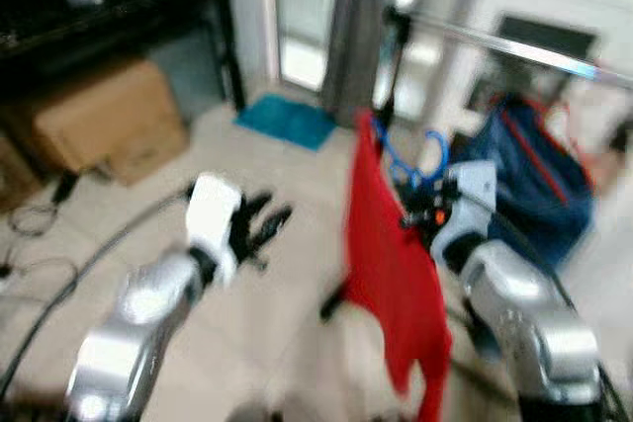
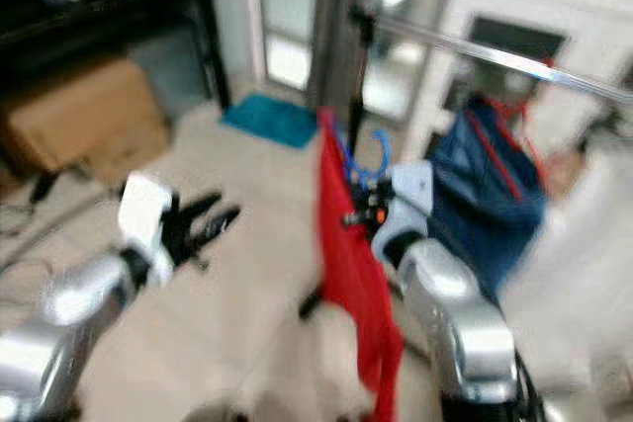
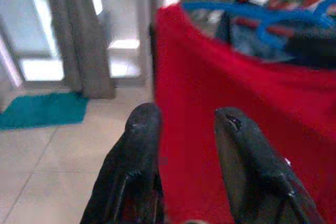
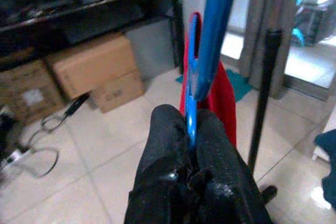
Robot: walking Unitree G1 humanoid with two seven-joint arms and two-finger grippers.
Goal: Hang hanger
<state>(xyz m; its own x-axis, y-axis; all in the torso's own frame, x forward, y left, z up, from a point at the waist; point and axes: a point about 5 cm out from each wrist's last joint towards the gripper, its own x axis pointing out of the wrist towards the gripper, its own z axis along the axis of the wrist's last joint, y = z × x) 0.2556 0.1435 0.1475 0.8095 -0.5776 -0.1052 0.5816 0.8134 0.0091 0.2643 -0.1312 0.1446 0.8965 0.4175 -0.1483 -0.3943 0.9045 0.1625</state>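
Blue hanger carrying a red garment is clamped by the right gripper below the rail, not yet hooked on, while the left gripper is held open nearby.

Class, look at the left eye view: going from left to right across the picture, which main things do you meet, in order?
Cardboard box → left gripper → red garment → blue hanger → right gripper → dark blue garment.

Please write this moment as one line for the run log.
right gripper: shut on blue hanger with red garment | left gripper: open, beside garment | rail: hanger not yet hung
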